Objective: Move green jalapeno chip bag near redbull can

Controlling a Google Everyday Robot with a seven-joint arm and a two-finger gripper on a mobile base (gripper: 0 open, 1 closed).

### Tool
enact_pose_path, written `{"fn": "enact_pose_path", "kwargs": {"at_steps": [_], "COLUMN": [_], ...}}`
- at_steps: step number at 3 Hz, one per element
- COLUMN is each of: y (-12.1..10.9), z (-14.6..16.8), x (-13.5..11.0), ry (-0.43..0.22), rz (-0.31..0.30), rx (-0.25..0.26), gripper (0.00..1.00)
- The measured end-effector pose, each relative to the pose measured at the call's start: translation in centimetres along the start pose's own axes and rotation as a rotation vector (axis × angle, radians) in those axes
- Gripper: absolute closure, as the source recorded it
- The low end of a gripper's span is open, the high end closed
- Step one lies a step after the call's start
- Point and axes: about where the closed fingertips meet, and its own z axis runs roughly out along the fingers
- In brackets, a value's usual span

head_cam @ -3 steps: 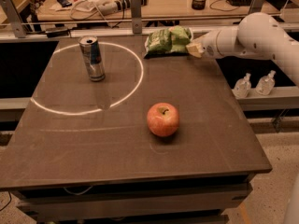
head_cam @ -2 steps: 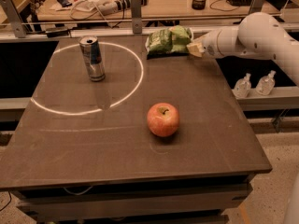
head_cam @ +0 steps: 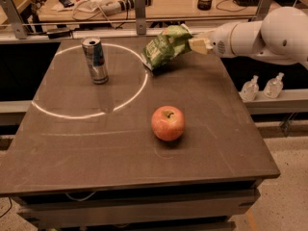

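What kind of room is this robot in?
Probably a robot lab: a cluttered workbench behind, a test table, and the gripper holding the green jalapeno chip bag over its far side.

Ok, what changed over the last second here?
The green jalapeno chip bag, gripped at its right end by the claw over the far right of the table, has tipped up and swung left toward the redbull can. The can and the apple have not moved.
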Motion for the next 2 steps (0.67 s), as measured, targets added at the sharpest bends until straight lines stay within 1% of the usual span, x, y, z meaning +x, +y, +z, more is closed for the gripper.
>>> {"fn": "enact_pose_path", "kwargs": {"at_steps": [1,2], "y": [4.2,8.8], "z": [-1.3,-2.3], "x": [-2.4,-4.1], "ry": [-0.062,-0.104], "rz": [0.042,0.073], "rx": [-0.091,-0.208], "gripper": [1.0,1.0]}}
